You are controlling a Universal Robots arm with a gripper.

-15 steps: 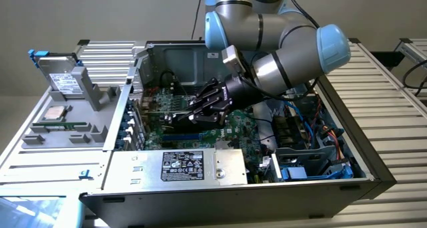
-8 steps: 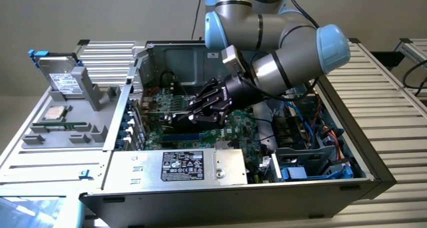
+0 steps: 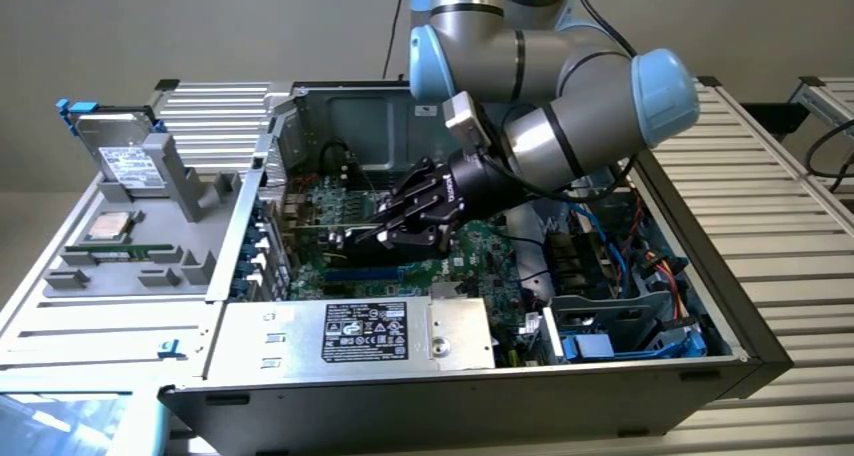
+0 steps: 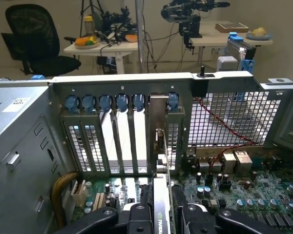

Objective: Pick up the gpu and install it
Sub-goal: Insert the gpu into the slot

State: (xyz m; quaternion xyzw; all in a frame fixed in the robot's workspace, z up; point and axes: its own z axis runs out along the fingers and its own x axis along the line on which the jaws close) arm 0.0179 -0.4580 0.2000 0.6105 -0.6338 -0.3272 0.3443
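The black fingered gripper [image 3: 407, 226] was clamped on the small green circuit-card gpu [image 4: 161, 195], held on edge above the large green motherboard [image 4: 244, 195], its silver bracket at the case's rear slots. It looked light, stiff and fragile, best gripped by its edges.

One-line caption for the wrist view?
Black gripper clamps the green gpu card edge-on, its silver metal bracket at rear slots of the grey computer case.

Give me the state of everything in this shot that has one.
Black claw: shut on the card.
Green gpu card with silver bracket: held on edge, bracket at the rear slot opening; seating unclear.
Grey metal computer case: lying on its side, open.
Rear slot bays beside the bracket: uncovered.
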